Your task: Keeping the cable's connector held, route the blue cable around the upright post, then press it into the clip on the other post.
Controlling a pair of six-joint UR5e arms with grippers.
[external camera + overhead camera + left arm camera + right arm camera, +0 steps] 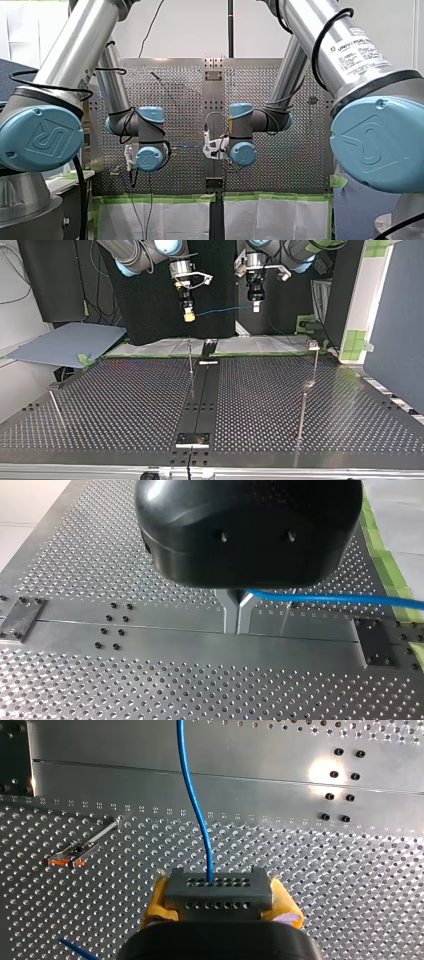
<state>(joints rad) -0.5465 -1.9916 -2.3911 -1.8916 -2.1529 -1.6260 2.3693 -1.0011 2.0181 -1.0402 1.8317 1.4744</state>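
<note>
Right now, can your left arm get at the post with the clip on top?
Probably yes. My left hand, shut on the blue cable, hangs high above the table; the clip post stands lower on that same side in the top view, with nothing between them.

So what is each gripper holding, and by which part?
My right gripper clamps the grey connector by its sides; my left gripper pinches the blue cable itself, between its fingers.

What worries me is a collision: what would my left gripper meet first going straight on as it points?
Probably the table's smooth centre strip: my left gripper points down at it, nothing between; depth unclear.
</note>
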